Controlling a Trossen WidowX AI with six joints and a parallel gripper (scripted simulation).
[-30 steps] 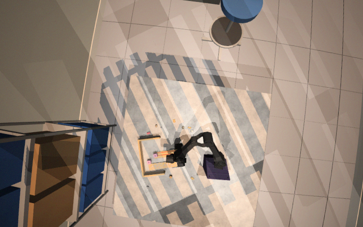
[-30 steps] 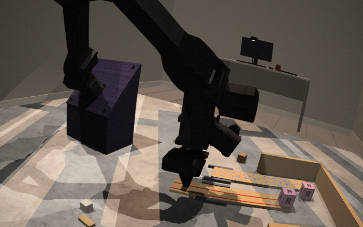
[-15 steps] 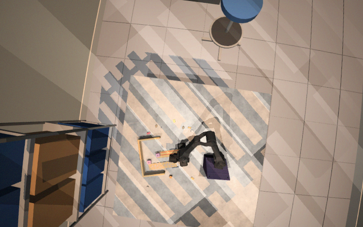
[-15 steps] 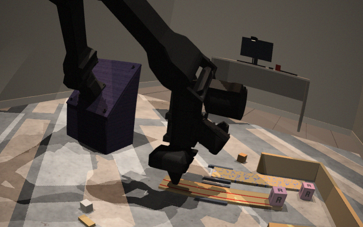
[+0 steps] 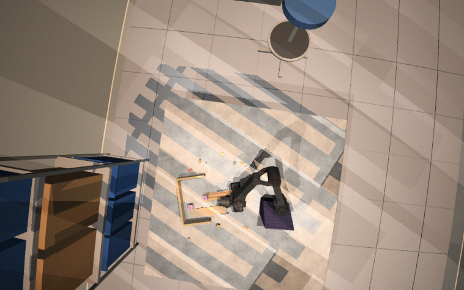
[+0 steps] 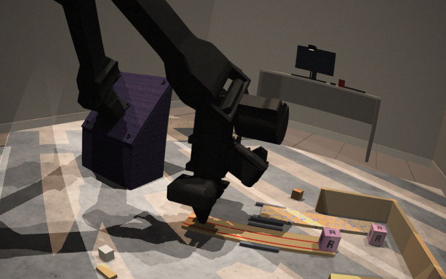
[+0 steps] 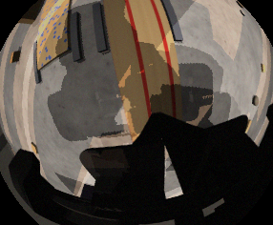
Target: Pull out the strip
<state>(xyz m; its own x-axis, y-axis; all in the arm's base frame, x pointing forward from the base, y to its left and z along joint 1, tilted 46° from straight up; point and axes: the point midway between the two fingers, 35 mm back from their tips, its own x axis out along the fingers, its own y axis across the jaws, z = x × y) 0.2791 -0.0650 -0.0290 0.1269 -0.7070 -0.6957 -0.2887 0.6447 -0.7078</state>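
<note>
A pink cube marked R [image 5: 205,197] [image 6: 329,239] rests on the far end of the strip with two red lines [image 5: 213,195] [image 6: 280,241] [image 7: 154,62]. A second pink R cube [image 5: 190,207] [image 6: 377,235] stands by the far end of the blue-speckled strip [image 5: 210,211] [image 6: 294,216] [image 7: 53,38]. My gripper [image 6: 203,221] [image 7: 156,116] is shut, with its tips down on top of the red-lined strip near its near end. Nothing shows between the fingers. The exact contact under the tips is hidden.
Low dark rails [image 6: 259,246] [image 7: 100,29] flank the strips. A low tan wall [image 5: 180,201] [image 6: 353,204] encloses the far side behind the cubes. An orange block [image 6: 297,193], a white cube [image 6: 106,253] and a yellow piece [image 6: 106,271] lie around. The purple base [image 5: 275,219] [image 6: 148,152] stands behind.
</note>
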